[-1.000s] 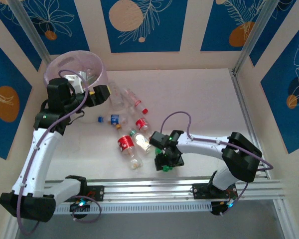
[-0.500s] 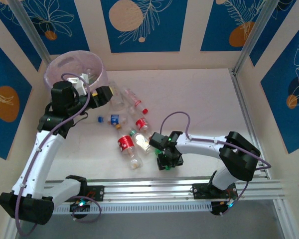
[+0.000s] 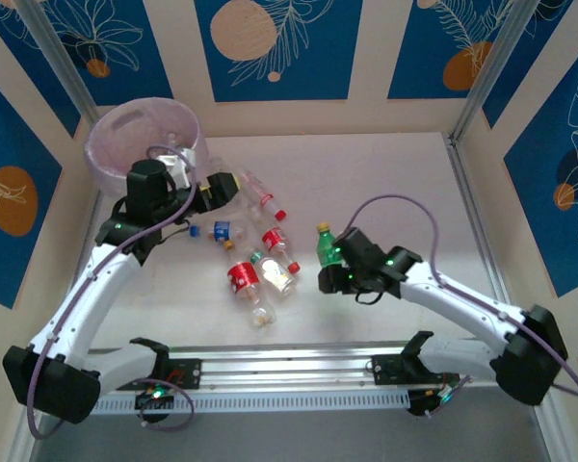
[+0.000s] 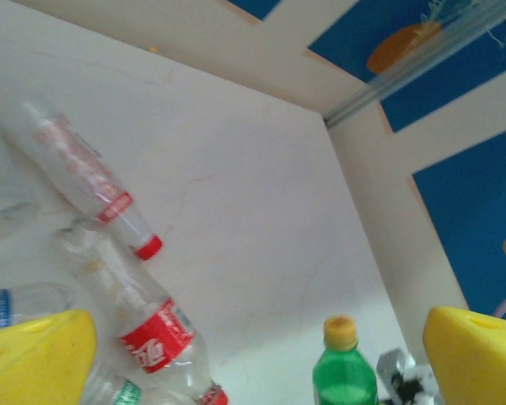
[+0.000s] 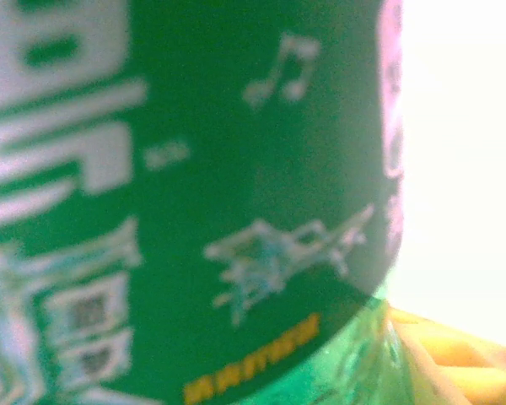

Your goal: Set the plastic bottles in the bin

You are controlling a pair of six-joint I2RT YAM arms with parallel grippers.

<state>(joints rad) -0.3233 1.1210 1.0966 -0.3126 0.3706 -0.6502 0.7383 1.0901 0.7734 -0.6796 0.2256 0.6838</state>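
Right of table centre, right gripper: fingers were clamped on the green bottle; a yellow finger pad lay against its lower body.
Green bottle: stood upright, yellow cap uppermost, just right of the loose bottles; contact with the table could not be determined.
Left gripper: yellow fingers were spread apart with nothing held between them; it sat just beside the bin's right side.
Bin: translucent pink, stood at the far-left corner of the table.
Loose bottles: lay on their sides mid-table, between the two grippers.
Red-capped clear bottle: lay nearest the left gripper.
Blue-labelled bottle: lay below the left gripper, at the cluster's left edge.
Red-labelled bottle: lay nearest the arm bases.
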